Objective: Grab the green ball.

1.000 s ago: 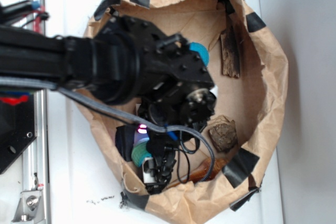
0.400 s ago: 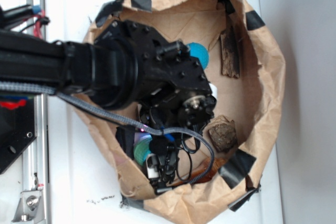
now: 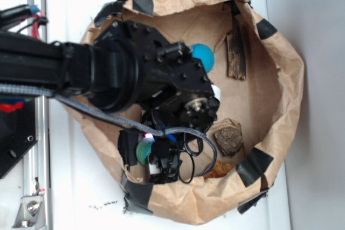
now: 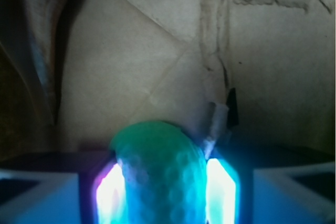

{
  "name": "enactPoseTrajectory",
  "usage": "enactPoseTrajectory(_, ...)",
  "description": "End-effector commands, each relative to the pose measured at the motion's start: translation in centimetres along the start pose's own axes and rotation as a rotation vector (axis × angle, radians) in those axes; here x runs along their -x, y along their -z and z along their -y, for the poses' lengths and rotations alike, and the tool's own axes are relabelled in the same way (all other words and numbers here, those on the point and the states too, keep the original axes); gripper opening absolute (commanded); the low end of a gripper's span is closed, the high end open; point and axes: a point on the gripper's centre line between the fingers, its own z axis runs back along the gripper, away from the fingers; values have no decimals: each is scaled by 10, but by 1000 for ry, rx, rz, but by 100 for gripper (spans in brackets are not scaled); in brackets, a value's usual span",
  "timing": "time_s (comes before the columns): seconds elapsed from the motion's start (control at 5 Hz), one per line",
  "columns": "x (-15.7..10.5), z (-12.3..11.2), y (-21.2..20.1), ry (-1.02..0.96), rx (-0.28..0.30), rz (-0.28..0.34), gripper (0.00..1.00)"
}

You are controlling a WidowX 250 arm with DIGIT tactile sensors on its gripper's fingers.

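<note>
Wrist view: gripper (image 4: 160, 182) closed on the green ball (image 4: 160, 166), a glowing pad (image 4: 113, 190) pressed to each flank of its dimpled surface, at 6 o'clock of the frame; beyond it, creased brown paper floor (image 4: 157, 61); a ridged shell (image 4: 42, 35) at 10 o'clock. Exterior view: green ball (image 3: 143, 152) at 7 o'clock inside the paper bag (image 3: 280, 79), under the black arm (image 3: 135, 74); brown lump (image 3: 229, 138) at 4 o'clock; blue ball (image 3: 204, 56) near centre; bark strip (image 3: 236, 52) at 1 o'clock.
</note>
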Motion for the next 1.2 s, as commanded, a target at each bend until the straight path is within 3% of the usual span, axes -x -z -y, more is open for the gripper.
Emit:
enactPoseTrajectory(0.0,-5,-13,-9,-26,12,31,0)
enactPoseTrajectory(0.2,-7,-17,-22,-34,14,66,0)
enactPoseTrajectory(0.4,-8,-31,-59,-105,-22,168,0)
enactPoseTrajectory(0.6,-6,-55,-100,-225,-74,268,0)
enactPoseTrajectory(1.0,8,-65,-134,-340,-207,341,0)
